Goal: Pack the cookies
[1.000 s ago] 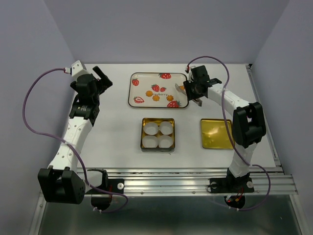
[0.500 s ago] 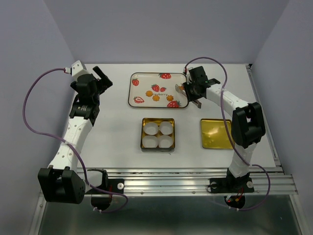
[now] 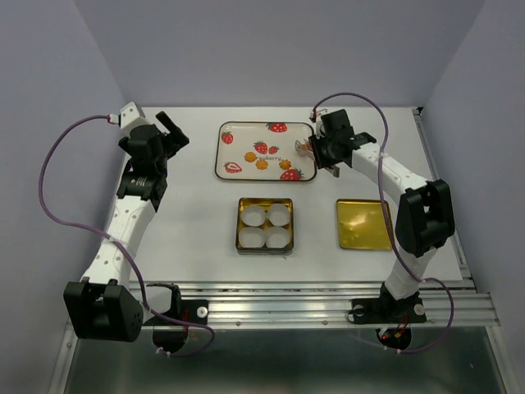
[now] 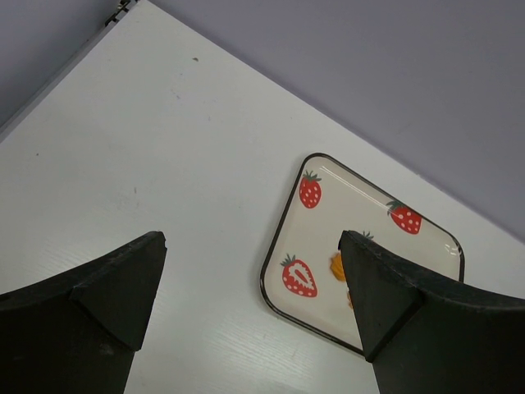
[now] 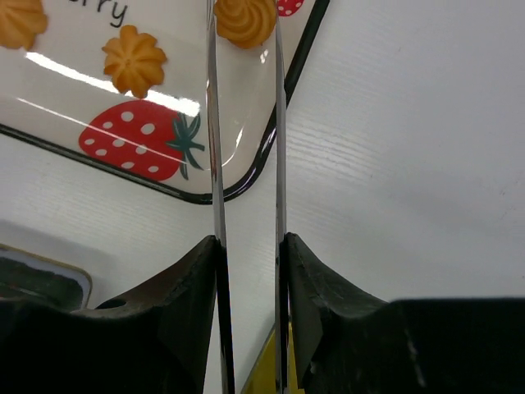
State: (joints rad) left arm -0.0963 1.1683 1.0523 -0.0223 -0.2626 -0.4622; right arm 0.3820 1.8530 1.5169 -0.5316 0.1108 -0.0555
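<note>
while the right gripper (image 5: 244,12) is clenched on one held cookie (image 5: 246,25), pinched between the tips of its two thin metal blades (image 5: 215,164), i can't tell whether that cookie is lifted clear of the tray (image 5: 271,139) or touching it. it sits over the middle of the tray's right end.

right wrist view: a second cookie (image 5: 134,59) lies on the tray just left of the blades, and a third cookie (image 5: 20,20) is further left, cut by the frame edge. a printed strawberry (image 5: 135,139) is left of the blades, closer to the wrist than both.

the gold tin (image 3: 264,200) with four white paper cups (image 3: 252,216) is back toward the arm bases from the right gripper. its lid (image 3: 362,223) lies flat beside it, just left of the right elbow.

the left gripper (image 4: 250,246) is released, fingers (image 4: 107,287) spread wide with nothing between them, above bare table (image 4: 164,123). the tray is ahead of it and to its right. one cookie peeks out at the inner edge of its right finger, partly hidden.
</note>
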